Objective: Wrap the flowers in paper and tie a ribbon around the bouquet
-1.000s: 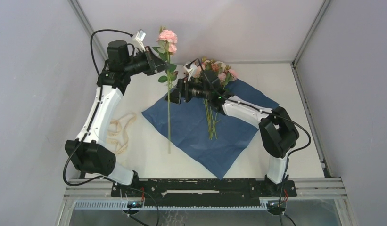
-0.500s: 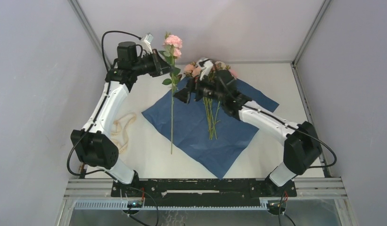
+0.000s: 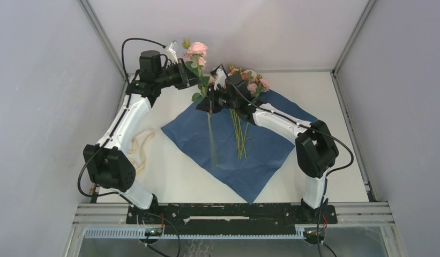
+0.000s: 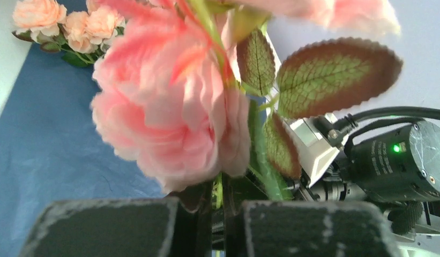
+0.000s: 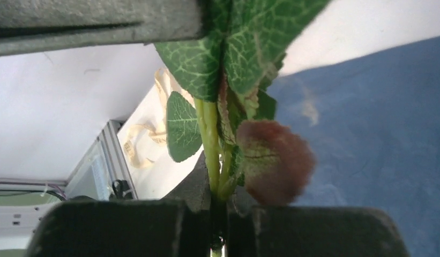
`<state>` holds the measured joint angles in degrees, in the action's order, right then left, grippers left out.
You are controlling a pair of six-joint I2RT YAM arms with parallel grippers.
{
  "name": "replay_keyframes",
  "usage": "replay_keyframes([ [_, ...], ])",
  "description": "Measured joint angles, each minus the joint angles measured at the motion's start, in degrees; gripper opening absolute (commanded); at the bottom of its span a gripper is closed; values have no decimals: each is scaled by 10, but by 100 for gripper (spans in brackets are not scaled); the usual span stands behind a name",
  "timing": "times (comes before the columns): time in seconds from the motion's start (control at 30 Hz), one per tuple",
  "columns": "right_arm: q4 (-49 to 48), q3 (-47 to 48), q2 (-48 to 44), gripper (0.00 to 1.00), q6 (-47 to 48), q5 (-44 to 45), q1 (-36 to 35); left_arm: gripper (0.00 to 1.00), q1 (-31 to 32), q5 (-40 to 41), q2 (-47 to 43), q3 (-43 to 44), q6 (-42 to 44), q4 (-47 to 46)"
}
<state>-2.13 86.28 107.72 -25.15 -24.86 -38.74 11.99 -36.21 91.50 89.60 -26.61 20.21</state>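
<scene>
A flat white table (image 3: 335, 107) is seen from above. On it a large square sheet of crinkly paper (image 3: 260, 160) is spread, dark navy face up and turned like a diamond, with one corner pointed toward the arm bases. A bunch of pink and cream rose-like flowers (image 3: 248, 81) is laid on the paper, with the blooms at its far corner and the thin green stems stretched toward the near side.

A single flower (image 3: 197, 49) of the same kind, pink with green leaves and a long thin stem, is held upright over the left part of the sheet, apart from the bunch. Whether its lower end touches the paper cannot be told.

The black left gripper (image 3: 192, 80) is clamped on this stem just below the bloom. In the left wrist view (image 4: 217, 209) the pads are pressed together with the stem pinched between them. The black right gripper (image 3: 208, 105) is closed on the same stem just beneath, as the right wrist view (image 5: 217, 214) confirms.

A narrow cream lace-like ribbon (image 3: 140, 145) is left in loose loops on the table, to the left of the paper and apart from it.
</scene>
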Motion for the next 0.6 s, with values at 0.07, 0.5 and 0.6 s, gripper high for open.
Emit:
replay_keyframes([
  [0.07, 8, -7, -1, 0, 0, -8, 9, 21, 0, 0, 2, -14, -6, -14],
  [0.5, 210, 34, 55, 12, 54, 86, 200, 100, 4, 36, 73, -29, 23, 11],
  [0.6, 255, 79, 105, 34, 70, 106, 195, 100, 4, 53, 71, -37, 64, 22],
])
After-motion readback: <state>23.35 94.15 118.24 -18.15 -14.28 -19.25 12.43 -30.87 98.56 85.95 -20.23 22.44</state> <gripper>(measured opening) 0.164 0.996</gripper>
